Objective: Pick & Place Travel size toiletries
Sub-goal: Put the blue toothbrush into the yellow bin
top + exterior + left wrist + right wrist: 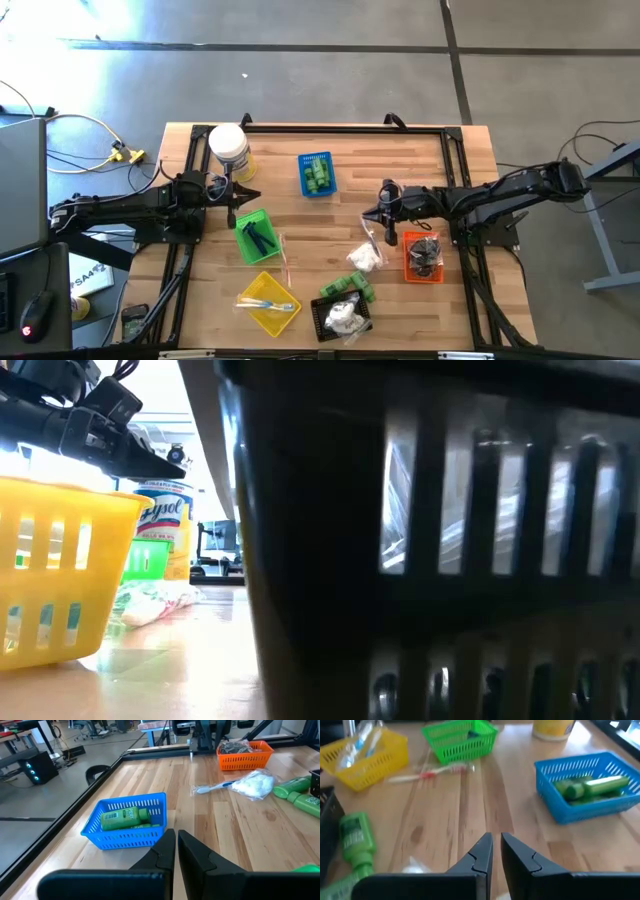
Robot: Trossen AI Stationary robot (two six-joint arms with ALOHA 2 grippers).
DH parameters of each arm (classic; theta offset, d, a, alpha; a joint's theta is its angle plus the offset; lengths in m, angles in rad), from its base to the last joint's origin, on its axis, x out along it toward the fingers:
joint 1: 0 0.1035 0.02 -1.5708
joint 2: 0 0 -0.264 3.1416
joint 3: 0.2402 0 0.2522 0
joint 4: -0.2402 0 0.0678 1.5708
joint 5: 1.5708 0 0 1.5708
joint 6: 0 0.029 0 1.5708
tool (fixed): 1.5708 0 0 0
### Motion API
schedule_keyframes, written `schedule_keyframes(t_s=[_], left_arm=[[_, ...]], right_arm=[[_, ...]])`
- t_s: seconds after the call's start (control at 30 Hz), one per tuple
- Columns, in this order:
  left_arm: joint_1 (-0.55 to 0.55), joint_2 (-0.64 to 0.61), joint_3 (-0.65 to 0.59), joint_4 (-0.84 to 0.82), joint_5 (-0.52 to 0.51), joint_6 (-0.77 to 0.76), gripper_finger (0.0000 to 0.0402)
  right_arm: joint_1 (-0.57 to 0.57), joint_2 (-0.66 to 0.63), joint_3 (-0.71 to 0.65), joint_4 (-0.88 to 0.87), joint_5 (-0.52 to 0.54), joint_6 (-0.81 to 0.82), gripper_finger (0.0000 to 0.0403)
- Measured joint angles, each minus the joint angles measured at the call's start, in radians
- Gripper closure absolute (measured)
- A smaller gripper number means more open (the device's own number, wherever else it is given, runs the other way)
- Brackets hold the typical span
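Note:
Green bottles lie in the blue basket [317, 173], and two more [350, 288] lie on the table beside the black basket [341, 316], which holds white packets. A white packet [365, 257] and a wrapped stick [215, 787] lie on the wood near the orange basket [424, 257]. Another thin stick [286, 258] lies between the green basket [257, 236] and the packet. My right gripper [368, 214] hovers shut above the table's middle, with nothing between its fingers [485, 852]. My left gripper [252, 195] waits shut near the jar.
A big white jar [229, 148] stands at the far left. The yellow basket [268, 303] with sticks sits at the near edge. The green basket holds black pieces, and so does the orange one. A dark frame rail [340, 128] runs around the table. Bare wood shows between the blue basket and my right gripper.

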Motion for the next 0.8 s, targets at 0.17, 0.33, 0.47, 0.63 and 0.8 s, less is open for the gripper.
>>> schedule_keyframes(t_s=[0.17,0.33,0.47,0.63,0.8], left_arm=[[0.000,0.000,0.000,-0.001,0.000,0.000,0.0385],[0.000,0.000,0.000,-0.005,0.000,0.000,0.0385],[0.000,0.000,0.000,-0.005,0.000,0.000,0.0385],[0.000,0.000,0.000,-0.005,-0.001,-0.033,0.0385],[0.000,0.000,0.000,0.015,-0.002,-0.106,0.0385]], right_arm=[[0.010,0.000,0.000,-0.058,0.010,0.003,0.0373],[0.007,0.000,0.027,-0.097,0.133,0.115,0.0373],[0.009,0.014,0.140,-0.276,0.185,0.215,0.0382],[0.036,0.073,0.241,-0.423,0.259,0.231,0.0399],[0.058,0.109,0.284,-0.555,0.296,0.286,0.0400]])
